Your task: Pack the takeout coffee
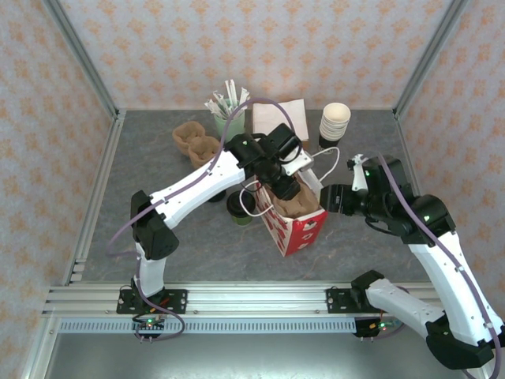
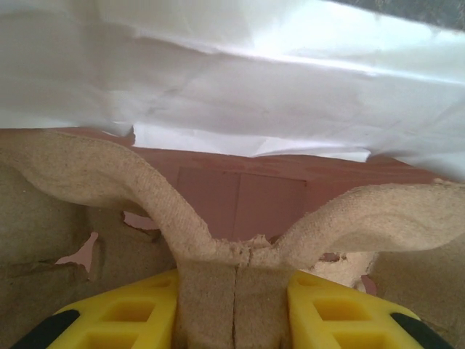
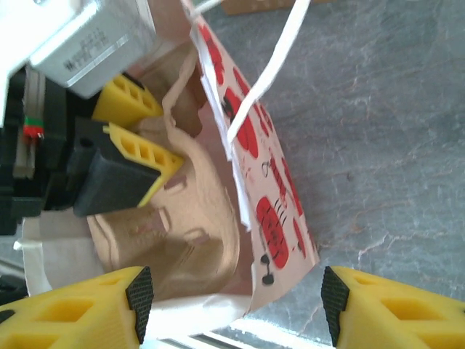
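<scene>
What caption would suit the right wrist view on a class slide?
Left gripper pinches a cardboard cup carrier inside the red-printed paper bag; open right gripper straddles the bag's corner.

Top external: high, steep downward look, paper bag [image 1: 298,229] mid-frame. Left, right wrist: close, peering into bag; share cup carrier [image 2: 207,291] inside.

**Left arm pinching, right arm spread**

I have the left arm [image 1: 193,188] reaching from the left of the table's [image 1: 158,237] near edge to its middle, wrist tipped down. The left gripper [image 1: 282,188] is pinched, with both yellow fingers [image 2: 138,314] pressed against the centre ridge of a pulp tray [image 2: 207,291]. The right arm [image 1: 442,253] rises from the right of the near edge, elbow bent and wrist pointing left. The right gripper [image 3: 236,299] stands spread wide.
</scene>
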`<state>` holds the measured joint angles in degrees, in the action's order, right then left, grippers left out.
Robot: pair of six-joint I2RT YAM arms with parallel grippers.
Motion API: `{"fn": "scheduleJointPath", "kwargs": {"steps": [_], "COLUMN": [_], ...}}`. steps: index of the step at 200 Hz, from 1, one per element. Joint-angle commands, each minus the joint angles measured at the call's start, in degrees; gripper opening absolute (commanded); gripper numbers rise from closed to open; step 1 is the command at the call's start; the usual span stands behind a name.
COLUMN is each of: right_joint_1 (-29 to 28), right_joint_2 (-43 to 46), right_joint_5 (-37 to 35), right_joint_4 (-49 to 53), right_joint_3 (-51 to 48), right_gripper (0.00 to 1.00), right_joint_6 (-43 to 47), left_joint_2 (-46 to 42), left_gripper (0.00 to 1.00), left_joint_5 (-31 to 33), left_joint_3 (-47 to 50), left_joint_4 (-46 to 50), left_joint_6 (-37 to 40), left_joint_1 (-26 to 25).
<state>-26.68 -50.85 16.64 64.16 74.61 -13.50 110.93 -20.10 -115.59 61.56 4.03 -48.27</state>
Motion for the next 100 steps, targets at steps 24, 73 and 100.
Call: {"fn": "scheduleJointPath", "kwargs": {"steps": [24,73,100], "right_joint_1": [0.7,1.8,2.8], "right_joint_2": [-2.1,-2.7,-3.6], "right_joint_5": [-1.2,-0.6,-0.1], "right_joint_4": [-7.1,-11.9,-13.7], "right_joint_3": [-3.0,-7.7,-8.8], "right_gripper": [0.66,0.65,0.60], "right_joint_6": [1.3,1.9,2.0], "left_joint_2": [-0.9,-1.2,-1.2], "left_gripper": [0.34,0.34,0.34], "left_joint_5": [2.7,2.1,1.1], "left_joint_3": [0.2,2.7,3.3], "left_joint_4": [-0.6,-2.8,-3.4], "left_joint_6": [3.0,3.9,4.6], "left_joint_1": [-0.9,-1.2,-1.2]}}
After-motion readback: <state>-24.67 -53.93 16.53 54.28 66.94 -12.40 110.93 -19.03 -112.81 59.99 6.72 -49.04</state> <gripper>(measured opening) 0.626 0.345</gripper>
